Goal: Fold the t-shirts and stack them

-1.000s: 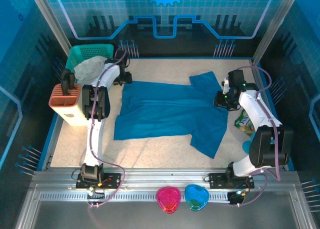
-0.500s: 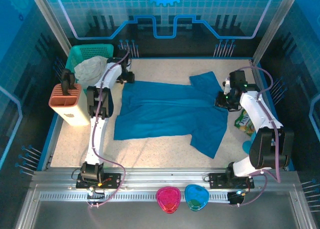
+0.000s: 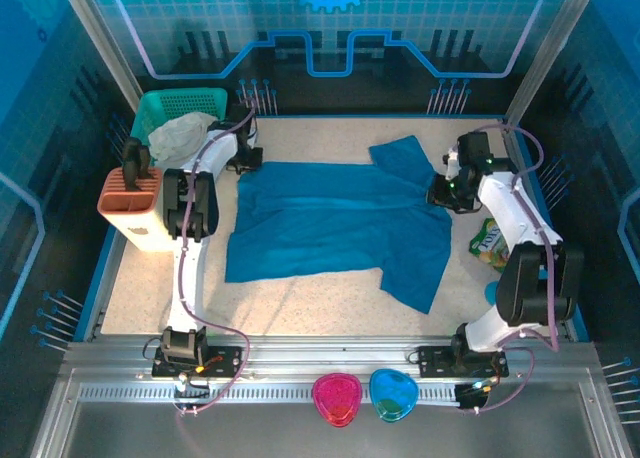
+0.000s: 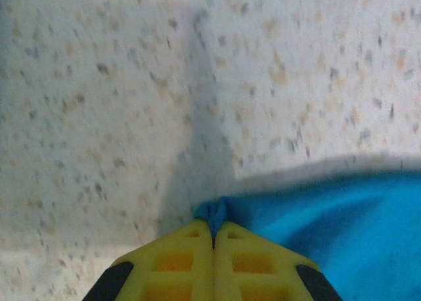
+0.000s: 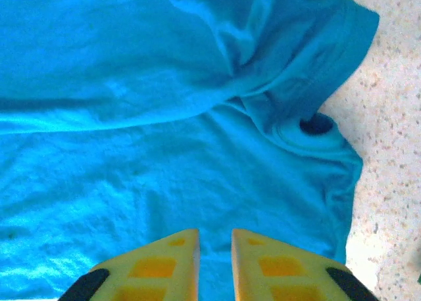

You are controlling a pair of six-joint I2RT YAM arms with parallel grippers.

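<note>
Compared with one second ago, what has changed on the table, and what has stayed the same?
The left gripper shut on the far left corner of the t-shirt, and that corner and the far sleeve shifted a little to the left. The right gripper stays over the t-shirt's right side, barely moved. The green basket did not move.
</note>
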